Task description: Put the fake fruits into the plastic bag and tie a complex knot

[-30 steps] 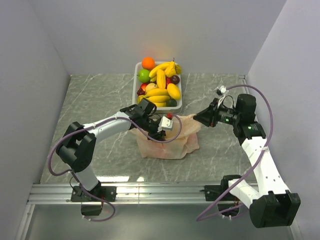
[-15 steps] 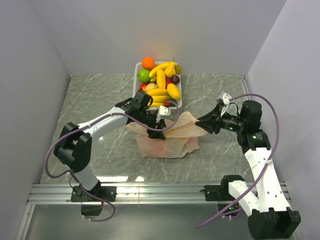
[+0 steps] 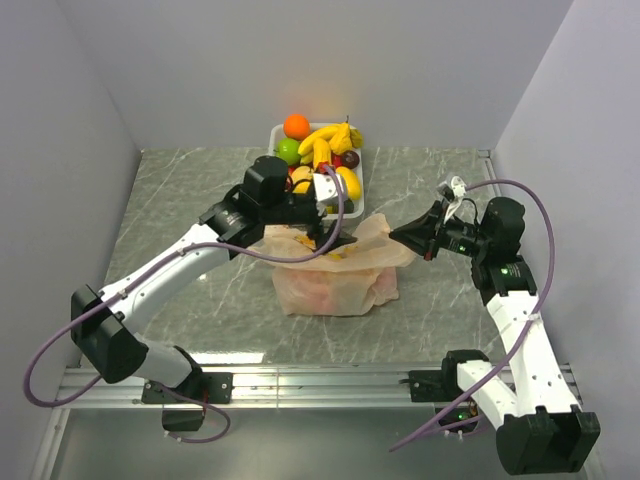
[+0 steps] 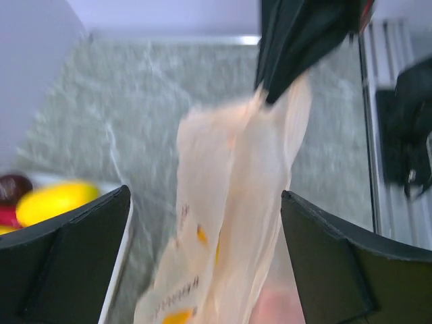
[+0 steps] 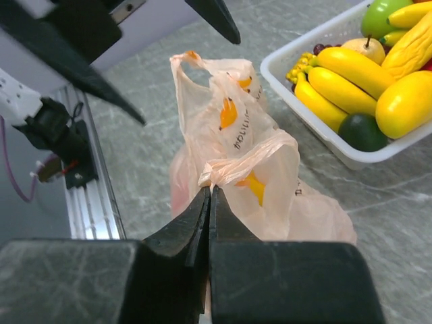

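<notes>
plastic bag (image 3: 335, 280) sits mid-table, one handle stretched toward the right edge in the clenched right gripper (image 3: 398, 234); left gripper (image 3: 335, 240) hangs wide open over its far side.

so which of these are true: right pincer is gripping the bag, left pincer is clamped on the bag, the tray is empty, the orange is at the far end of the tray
1. The right pincer is gripping the plastic bag. True: it is shut on a bunched bit of the bag's top edge.
2. The left pincer is clamped on the bag. False: its jaws stand wide apart and it grips nothing.
3. The white tray is empty. False: it holds bananas and other fake fruits.
4. The orange is at the far end of the tray. True: in the top view it sits at the end farthest from the arm bases.
</notes>
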Motion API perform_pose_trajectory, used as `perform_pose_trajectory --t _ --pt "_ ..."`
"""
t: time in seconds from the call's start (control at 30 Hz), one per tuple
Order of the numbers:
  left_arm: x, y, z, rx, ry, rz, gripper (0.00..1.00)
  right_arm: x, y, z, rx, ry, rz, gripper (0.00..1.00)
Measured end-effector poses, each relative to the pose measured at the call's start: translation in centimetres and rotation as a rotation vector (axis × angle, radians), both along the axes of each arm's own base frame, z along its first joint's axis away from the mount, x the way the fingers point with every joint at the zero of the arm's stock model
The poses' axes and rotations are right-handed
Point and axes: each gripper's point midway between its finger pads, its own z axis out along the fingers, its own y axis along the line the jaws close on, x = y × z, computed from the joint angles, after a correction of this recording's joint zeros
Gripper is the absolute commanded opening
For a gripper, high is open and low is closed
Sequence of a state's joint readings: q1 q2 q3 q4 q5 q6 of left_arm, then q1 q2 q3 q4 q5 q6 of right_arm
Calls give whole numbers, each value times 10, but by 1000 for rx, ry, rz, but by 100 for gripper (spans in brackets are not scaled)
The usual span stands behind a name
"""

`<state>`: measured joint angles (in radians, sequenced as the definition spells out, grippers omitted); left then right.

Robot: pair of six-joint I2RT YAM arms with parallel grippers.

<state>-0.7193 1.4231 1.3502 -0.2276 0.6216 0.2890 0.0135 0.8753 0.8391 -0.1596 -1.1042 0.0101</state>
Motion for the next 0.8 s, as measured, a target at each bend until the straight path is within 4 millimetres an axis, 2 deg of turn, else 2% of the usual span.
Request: perform_pose_trajectory --t 0.07,0.17,0.37,0.57,0.8 --pt "-6 -17 17 -52 -24 5 99 0 1 2 20 9 -1 0" --pt "-12 -40 22 -101 -15 9 99 0 3 4 38 18 -5 0" --pt "-9 -76 -2 -134 113 34 99 0 6 10 60 4 -27 0" --pt "-4 -92 -7 -202 166 110 99 5 4 17 99 -18 -99 0" --pt "1 -97 -14 -282 156 213 99 14 3 26 200 56 -199 0"
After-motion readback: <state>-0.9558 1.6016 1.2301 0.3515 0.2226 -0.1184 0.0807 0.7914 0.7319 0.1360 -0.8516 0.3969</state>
